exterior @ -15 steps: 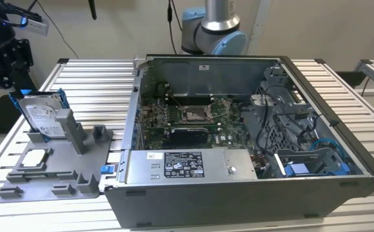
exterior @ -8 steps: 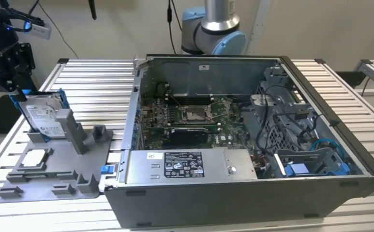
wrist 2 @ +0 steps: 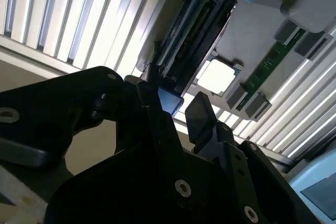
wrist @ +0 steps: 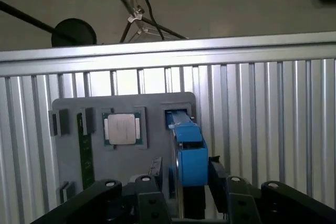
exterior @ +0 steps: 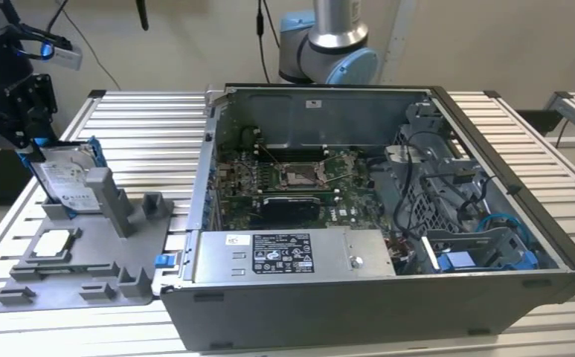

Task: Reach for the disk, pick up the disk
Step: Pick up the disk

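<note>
No legible text or signs

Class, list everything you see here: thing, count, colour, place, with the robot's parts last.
disk: one, silver-grey in blue bracket, upright in the tray
tray: one, grey, on the table, exterior view's left
chip: one, silver, flat in the tray
circuit strip: one, green, in the tray
computer case: one, dark grey, open, beside the tray
table: one, ribbed silver, under everything
arm: one, silver and pale blue, behind the case
hand: one, black, at the disk's top edge
</note>
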You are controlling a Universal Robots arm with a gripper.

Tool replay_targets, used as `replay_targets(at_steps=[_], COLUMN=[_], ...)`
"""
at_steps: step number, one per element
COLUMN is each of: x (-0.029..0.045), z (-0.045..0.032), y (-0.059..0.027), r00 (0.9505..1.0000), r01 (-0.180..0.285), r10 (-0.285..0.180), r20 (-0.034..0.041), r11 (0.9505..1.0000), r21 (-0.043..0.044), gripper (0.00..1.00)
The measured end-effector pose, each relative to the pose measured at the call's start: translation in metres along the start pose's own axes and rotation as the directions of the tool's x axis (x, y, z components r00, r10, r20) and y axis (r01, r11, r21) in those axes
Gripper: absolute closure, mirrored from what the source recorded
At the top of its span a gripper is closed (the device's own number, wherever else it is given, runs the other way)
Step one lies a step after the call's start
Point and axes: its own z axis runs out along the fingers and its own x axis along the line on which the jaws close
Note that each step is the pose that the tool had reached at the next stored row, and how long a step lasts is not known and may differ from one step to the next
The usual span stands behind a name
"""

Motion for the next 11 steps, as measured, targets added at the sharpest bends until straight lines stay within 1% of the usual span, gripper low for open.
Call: replay_targets(at_steps=[11], x=[-0.0017], z=[0.0201], y=[0.0023], r00=[0.9999], r01=[0.015], r10=[-0.015], r20=[0.0015], r11=[0.9999], r21=[0.0005], gripper=[0.00])
